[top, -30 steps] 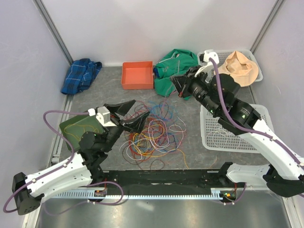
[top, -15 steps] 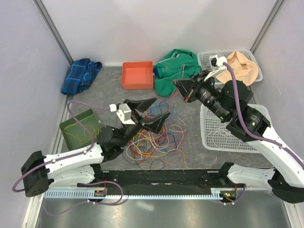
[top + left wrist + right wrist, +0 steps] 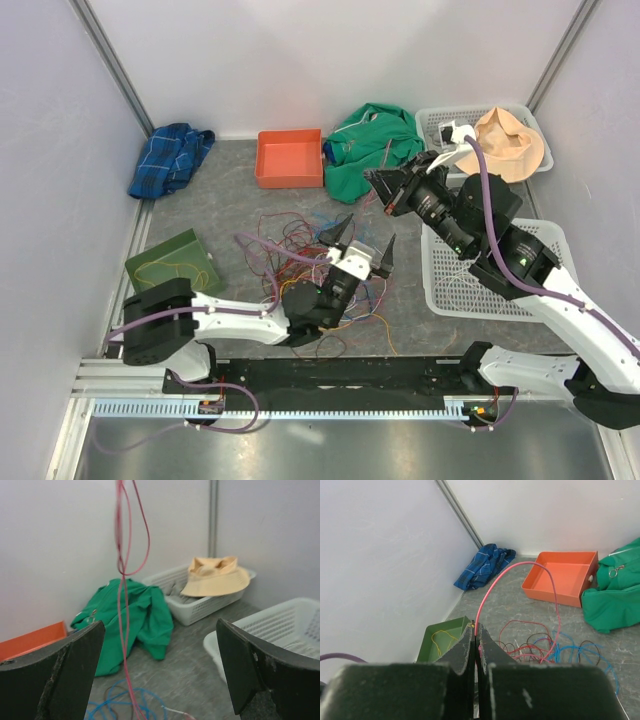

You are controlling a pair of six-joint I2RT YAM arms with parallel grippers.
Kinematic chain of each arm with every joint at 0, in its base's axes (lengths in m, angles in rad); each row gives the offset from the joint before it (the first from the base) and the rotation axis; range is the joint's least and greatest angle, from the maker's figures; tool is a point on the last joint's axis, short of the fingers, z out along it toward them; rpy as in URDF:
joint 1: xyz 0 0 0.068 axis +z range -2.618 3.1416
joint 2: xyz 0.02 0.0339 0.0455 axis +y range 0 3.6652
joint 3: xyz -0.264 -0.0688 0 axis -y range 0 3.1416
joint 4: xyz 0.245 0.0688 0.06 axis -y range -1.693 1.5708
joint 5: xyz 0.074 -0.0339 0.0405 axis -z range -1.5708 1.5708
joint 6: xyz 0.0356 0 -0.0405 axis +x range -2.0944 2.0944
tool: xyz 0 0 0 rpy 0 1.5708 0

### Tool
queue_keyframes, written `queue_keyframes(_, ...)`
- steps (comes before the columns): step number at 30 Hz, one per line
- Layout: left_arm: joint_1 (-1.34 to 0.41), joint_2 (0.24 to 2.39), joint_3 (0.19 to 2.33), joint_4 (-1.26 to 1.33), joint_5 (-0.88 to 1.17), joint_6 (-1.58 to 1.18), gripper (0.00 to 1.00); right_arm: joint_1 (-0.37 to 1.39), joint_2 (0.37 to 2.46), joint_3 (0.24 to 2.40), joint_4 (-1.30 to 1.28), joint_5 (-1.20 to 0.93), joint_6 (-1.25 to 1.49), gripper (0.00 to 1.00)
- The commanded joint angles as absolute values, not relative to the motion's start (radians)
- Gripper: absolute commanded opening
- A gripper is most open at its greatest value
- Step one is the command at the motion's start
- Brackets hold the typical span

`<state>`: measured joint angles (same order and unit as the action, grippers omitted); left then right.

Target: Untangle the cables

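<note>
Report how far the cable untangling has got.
Done: one yellow cable lies in the green box. In hand: right gripper shut on a red cable; left gripper open above the heap. Remaining: the tangled pile of cables.

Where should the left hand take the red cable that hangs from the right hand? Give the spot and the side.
Probably the straight stretch of the red cable below its loop, approached level from the near side. It hangs near vertical from the shut right hand, above the tangled cables, and sits between the open left hand's fingers, nearer the left one.
</note>
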<state>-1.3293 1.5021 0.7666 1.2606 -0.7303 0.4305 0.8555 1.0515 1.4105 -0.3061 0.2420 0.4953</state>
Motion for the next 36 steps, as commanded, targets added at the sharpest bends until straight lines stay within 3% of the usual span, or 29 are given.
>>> queue_keyframes(1, -1.335, 1.551, 0.839, 1.663, -0.862, 0.612, 1.00, 0.857, 1.032, 1.382, -0.264, 0.268, 0.508, 0.00)
queue_keyframes(23, -1.335, 1.359, 0.815, 1.663, -0.831, 0.571, 0.99, 0.859, 1.031, 1.348, -0.253, 0.307, 0.486, 0.00)
queue_keyframes(36, -1.258, 1.557, 0.980, 1.663, -0.837, 0.574, 0.99, 0.858, 1.031, 1.344, -0.227, 0.244, 0.529, 0.00)
